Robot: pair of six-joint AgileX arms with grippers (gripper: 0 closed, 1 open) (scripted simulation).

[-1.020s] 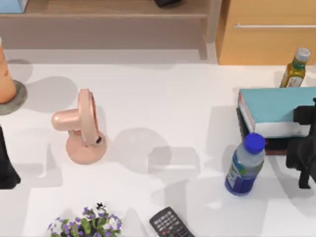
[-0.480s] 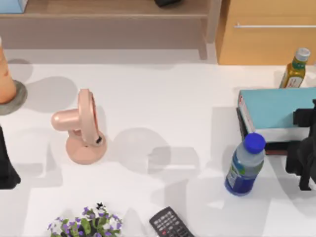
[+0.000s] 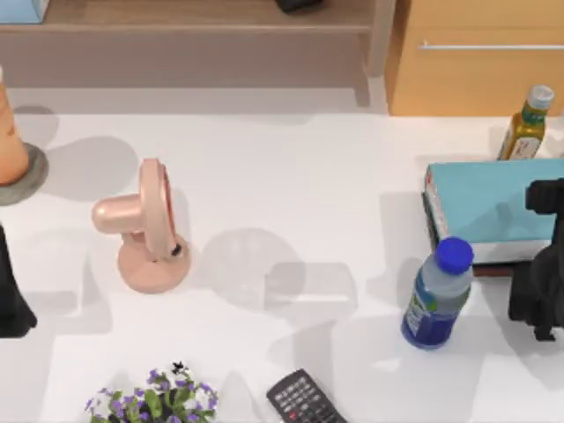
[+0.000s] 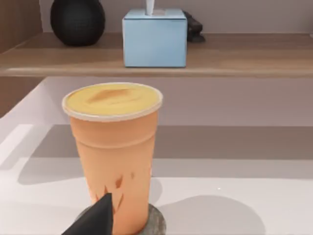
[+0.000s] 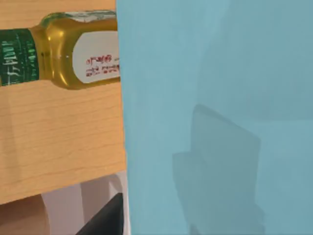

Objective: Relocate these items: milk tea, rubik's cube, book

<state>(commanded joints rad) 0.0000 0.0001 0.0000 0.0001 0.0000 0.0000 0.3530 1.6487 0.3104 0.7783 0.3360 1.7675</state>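
Note:
The milk tea, a peach-orange cup, stands upright on a grey coaster at the table's far left. My left arm rests at the left edge in front of it, apart from the cup; one dark fingertip shows in front of the cup's base. The teal book lies at the right on top of a black book, and its cover looms close in the right wrist view. My right gripper is open around the book's right end. The rubik's cube is out of view.
A blue-capped bottle stands just in front of the book, and a yellow-brown bottle stands behind it. A pink fan is at centre left. A remote and flowers sit at the front edge. Shelf and cabinet line the back.
The teal book's near edge has come down over the black book and looks larger, with the right arm shifting slightly. The left arm and the milk tea have not moved.

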